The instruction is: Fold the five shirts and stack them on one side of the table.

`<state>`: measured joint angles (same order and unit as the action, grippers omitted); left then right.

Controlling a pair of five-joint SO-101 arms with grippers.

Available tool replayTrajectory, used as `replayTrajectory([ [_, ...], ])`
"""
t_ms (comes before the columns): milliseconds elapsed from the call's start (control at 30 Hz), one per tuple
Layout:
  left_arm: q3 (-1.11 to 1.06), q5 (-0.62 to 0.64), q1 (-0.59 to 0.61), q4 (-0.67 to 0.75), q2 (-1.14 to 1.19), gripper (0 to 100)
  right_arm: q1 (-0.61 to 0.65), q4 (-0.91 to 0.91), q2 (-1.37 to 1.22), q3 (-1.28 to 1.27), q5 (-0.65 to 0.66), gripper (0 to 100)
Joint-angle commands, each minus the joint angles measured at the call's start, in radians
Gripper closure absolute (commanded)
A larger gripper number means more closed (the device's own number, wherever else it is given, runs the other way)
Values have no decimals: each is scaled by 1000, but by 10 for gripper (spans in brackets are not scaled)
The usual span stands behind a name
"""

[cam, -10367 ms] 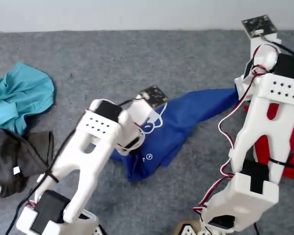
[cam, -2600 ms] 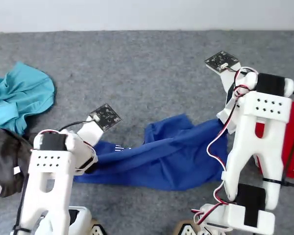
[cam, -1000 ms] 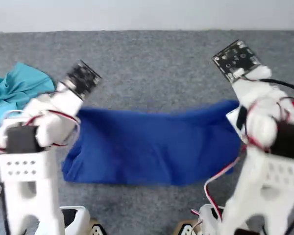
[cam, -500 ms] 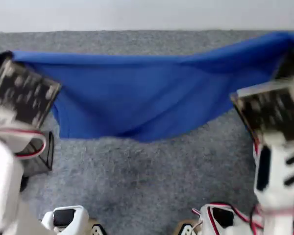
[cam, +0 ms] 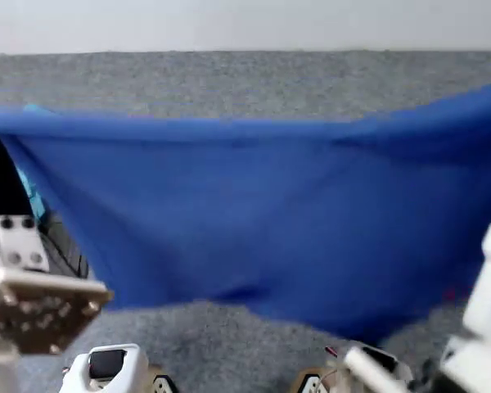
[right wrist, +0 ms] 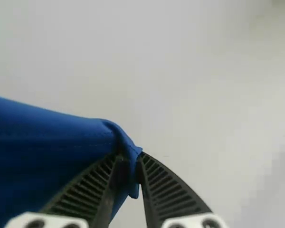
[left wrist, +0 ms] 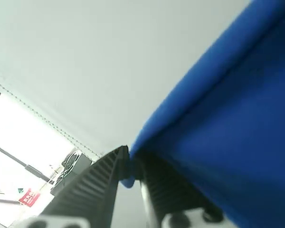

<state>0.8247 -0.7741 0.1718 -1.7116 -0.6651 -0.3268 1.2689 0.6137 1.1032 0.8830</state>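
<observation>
While the left hand [left wrist: 132, 160] and right hand [right wrist: 131, 164] each pinch its edge, one blue shirt [cam: 254, 205] hangs spread.

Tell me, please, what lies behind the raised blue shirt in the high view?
The blue shirt hangs across most of the grey table. A sliver of teal cloth shows at its edge; part of a dark grey cloth does too.

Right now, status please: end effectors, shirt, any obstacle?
Left end effector shut on blue cloth shirt, at its edge. Right end effector likewise. Shirt held up, spread wide, hiding much of grey table.
</observation>
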Motion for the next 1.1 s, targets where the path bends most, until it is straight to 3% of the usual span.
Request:
replayTrajectory([
  [0,31,-37,9,-43,-2,985,-50,53,-10,29,11,990],
  [433,-79,-38,5,-43,-5,985,-54,122,-10,34,11,990],
  [633,-143,-38,3,-43,-118,985,-54,151,62,26,35,990],
  [900,-314,-40,5,-38,-267,985,-54,200,73,25,40,990],
  [1067,-510,-40,8,71,-267,985,-50,189,10,-127,31,990],
])
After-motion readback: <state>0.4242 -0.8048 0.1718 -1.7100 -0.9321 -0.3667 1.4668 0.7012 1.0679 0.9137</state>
